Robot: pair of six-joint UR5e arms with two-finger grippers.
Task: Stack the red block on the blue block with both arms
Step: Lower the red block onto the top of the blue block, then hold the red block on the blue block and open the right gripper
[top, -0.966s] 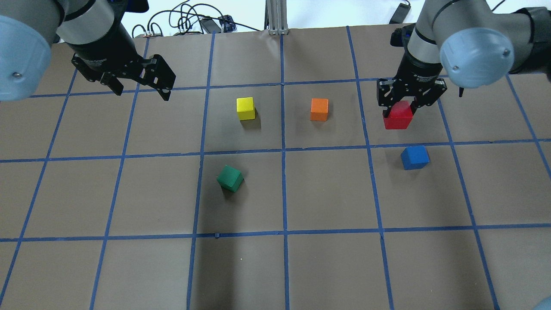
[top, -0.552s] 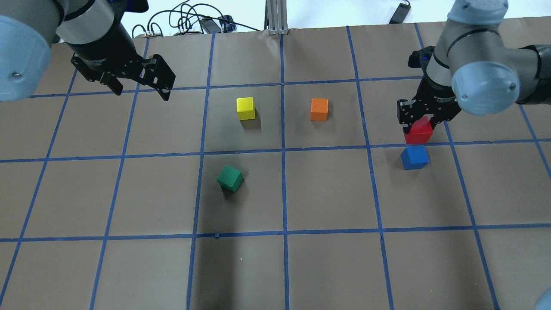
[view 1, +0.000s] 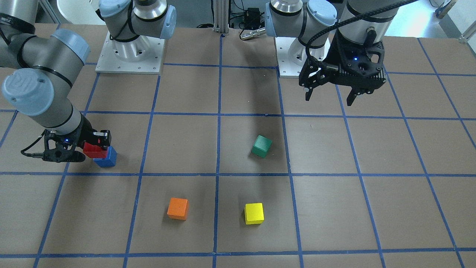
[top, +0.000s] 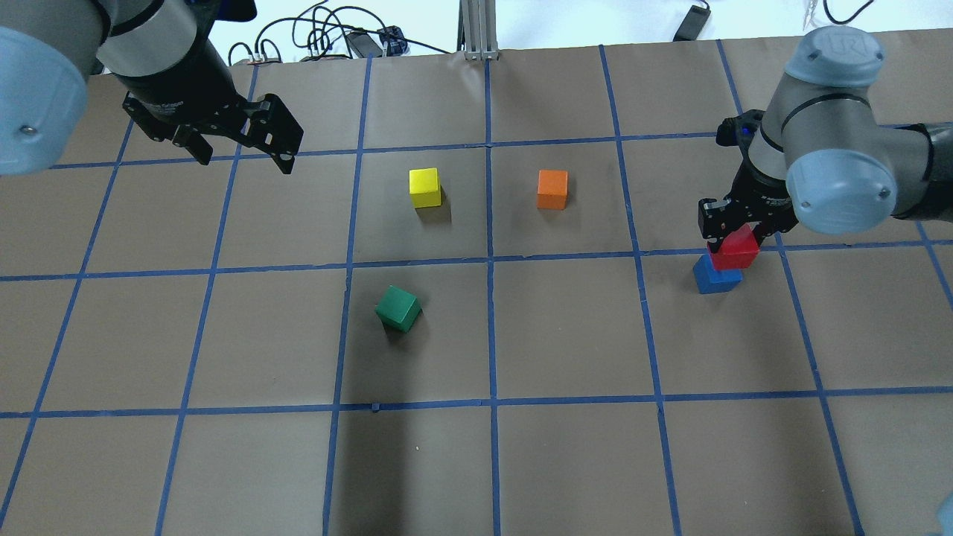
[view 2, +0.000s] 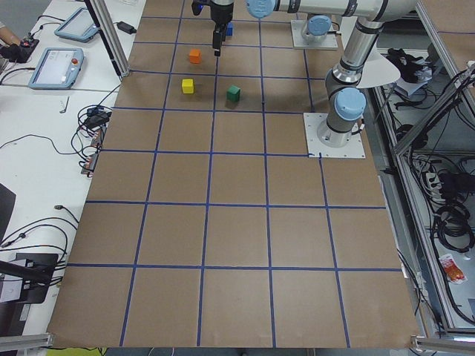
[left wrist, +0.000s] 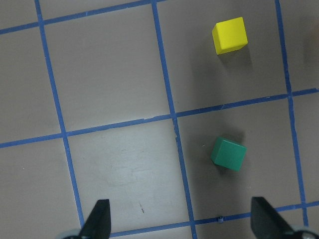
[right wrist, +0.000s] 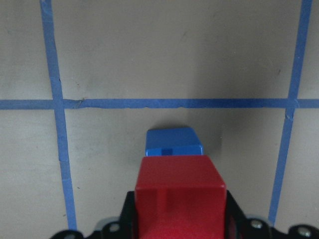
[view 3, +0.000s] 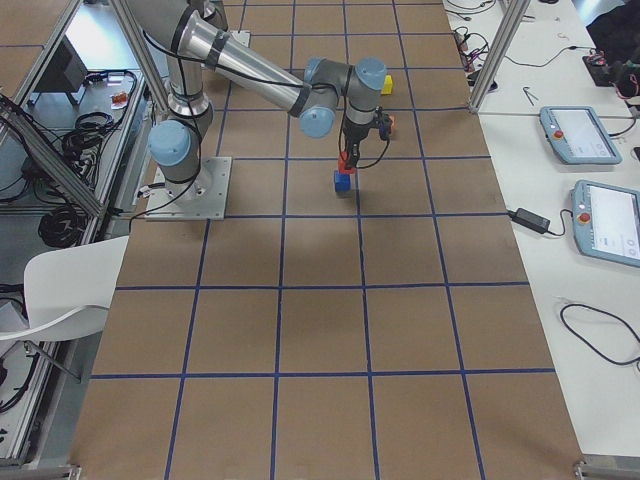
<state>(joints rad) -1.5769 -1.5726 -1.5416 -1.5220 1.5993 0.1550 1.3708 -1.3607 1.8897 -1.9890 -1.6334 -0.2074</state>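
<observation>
Placing step, right of frame: right pincer [top: 733, 240] clamps red block [top: 737, 249] over blue block [top: 713, 279]; next align, lower, release.

the red block [right wrist: 180, 189] is seen at the bottom centre, clamped between the black fingers [right wrist: 128, 215] of the right gripper [right wrist: 180, 221]. the blue block [right wrist: 173, 142] is partly covered by it, with its far part shown just beyond. whether the two touch cannot be told. the brown table [right wrist: 149, 50] is crossed by blue tape lines [right wrist: 169, 103].
</observation>
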